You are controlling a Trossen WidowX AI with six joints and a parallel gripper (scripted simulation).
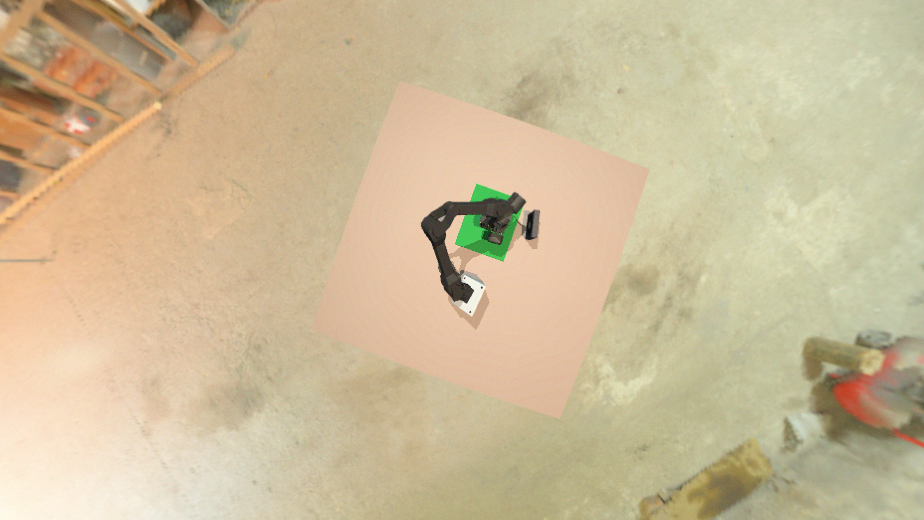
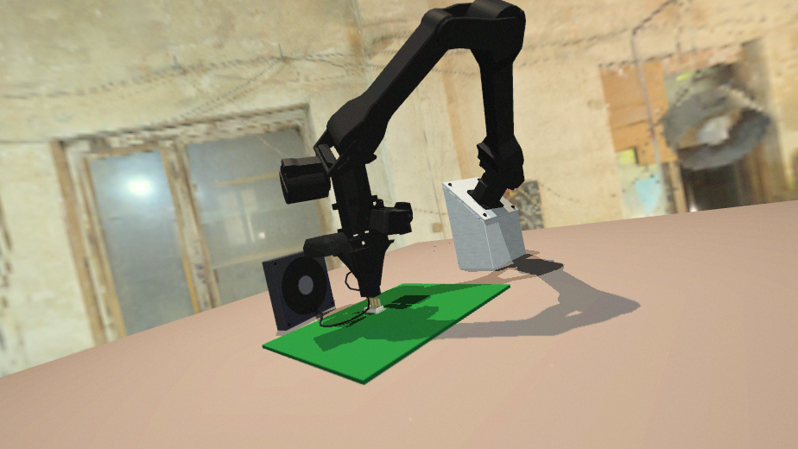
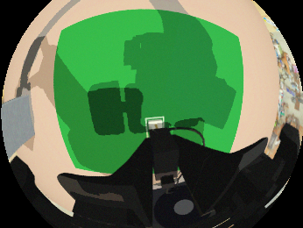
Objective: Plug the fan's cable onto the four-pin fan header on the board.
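Note:
A green board (image 1: 470, 234) (image 2: 390, 340) (image 3: 88, 50) lies flat on the table. A black fan (image 1: 532, 223) (image 2: 300, 290) stands upright just off the board's edge, and its thin black cable (image 2: 334, 319) (image 3: 189, 128) runs onto the board. My gripper (image 2: 372, 295) (image 3: 159, 139) (image 1: 495, 236) points straight down over the board and is shut on the fan's plug (image 2: 374, 305) (image 3: 155, 124). The plug is just above the board surface, where the pale four-pin header (image 2: 376, 310) stands. I cannot tell how deep the plug sits.
The arm's grey base block (image 1: 473, 295) (image 2: 481, 237) (image 3: 17, 122) stands on the pink table (image 1: 400, 310) (image 2: 614, 363) behind the board. A dark shadow lies on the board near the plug.

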